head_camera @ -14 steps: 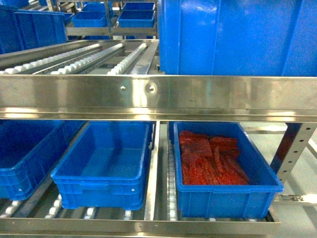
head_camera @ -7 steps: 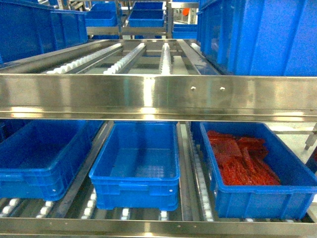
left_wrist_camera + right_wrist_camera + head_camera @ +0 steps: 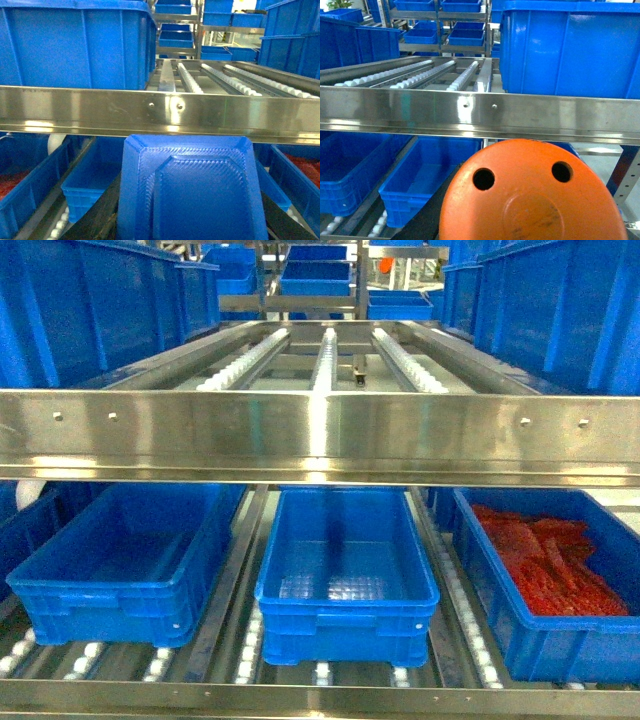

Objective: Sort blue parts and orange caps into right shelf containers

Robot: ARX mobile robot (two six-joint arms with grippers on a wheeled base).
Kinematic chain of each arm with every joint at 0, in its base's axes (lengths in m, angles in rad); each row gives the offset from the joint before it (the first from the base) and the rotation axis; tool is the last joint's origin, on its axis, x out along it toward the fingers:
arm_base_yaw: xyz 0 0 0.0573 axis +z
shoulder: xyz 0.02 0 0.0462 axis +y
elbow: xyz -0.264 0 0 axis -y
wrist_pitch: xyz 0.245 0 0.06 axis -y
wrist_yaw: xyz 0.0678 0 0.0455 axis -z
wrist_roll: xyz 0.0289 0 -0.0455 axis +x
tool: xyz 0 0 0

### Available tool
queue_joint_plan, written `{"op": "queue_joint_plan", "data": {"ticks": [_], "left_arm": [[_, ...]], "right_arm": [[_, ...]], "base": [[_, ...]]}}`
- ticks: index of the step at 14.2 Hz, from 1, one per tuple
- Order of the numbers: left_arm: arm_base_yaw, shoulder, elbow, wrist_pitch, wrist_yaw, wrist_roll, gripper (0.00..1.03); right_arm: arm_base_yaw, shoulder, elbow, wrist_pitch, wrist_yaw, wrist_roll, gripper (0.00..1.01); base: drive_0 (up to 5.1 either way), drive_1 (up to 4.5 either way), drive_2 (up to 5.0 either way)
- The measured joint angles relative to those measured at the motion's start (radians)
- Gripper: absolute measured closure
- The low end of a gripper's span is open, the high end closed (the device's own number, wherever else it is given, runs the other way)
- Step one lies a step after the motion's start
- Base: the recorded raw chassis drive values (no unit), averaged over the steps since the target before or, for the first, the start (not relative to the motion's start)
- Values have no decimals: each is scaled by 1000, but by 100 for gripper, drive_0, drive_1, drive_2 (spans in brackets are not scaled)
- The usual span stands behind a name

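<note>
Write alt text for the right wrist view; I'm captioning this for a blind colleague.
A round orange cap with two holes fills the lower foreground. Behind it, a steel shelf rail crosses the view, with an empty blue crate on rollers below.

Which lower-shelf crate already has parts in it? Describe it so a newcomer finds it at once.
Look under the long steel rail across the head view. Four blue crates sit on the rollers below; take the rightmost crate. It holds a heap of red-orange pieces, while the middle crates show a bare floor.
</note>
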Motion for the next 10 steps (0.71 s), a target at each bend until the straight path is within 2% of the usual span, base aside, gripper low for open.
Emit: {"op": "queue_joint_plan", "data": {"ticks": [10], "left_arm": [[0, 0, 0, 1, 2, 0, 60]], "right_arm": [[0, 0, 0, -1, 0, 0, 57]], "base": [[-490, 256, 256]]}}
